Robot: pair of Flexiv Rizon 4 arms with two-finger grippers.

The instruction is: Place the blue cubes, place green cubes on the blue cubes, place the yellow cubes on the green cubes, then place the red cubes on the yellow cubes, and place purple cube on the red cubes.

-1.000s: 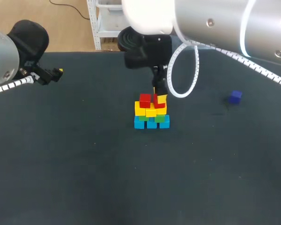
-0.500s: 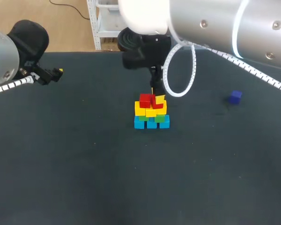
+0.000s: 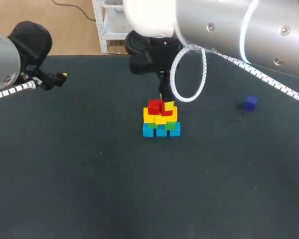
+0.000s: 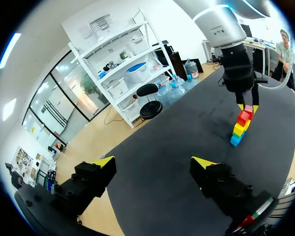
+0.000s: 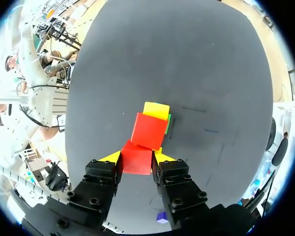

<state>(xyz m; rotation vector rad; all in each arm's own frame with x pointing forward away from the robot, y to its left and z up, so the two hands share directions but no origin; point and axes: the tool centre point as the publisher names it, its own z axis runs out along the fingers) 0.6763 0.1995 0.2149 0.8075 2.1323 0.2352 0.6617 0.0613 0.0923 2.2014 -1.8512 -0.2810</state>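
The held red cube [image 5: 137, 162] is clamped between the yellow-tipped fingers [image 5: 111, 157] of the right gripper [image 5: 136, 157]. One finger is pressed to each side face, so the gap is no wider than the cube itself. In the right wrist view this cube is seen just beside the second red cube [image 5: 148, 131], which is already seated on the yellow cubes [image 3: 161, 119]. The two red cubes appear to meet at an edge. Whether the held one is fully borne by the yellow layer cannot be told. Beneath, the green cubes [image 3: 170, 126] are carried on the row of blue cubes [image 3: 161, 131], and the stack is found near the middle of the surface [image 3: 89, 174].

The step in hand is judged to be the seating of the last red cube. Release is best made only once its underside is lying flat on the yellow layer. The fingers should then be parted just enough to free it and drawn straight up, so that neither red cube is dragged along. The second red cube looks slightly turned, so any sideways push against it is to be avoided, as the loose layers below could be shifted.

The purple cube [image 3: 249, 103] is seen alone, well apart from the stack, towards the right side. The left gripper [image 4: 153, 162] is held far off at the left, its fingers spread wide with nothing between them.
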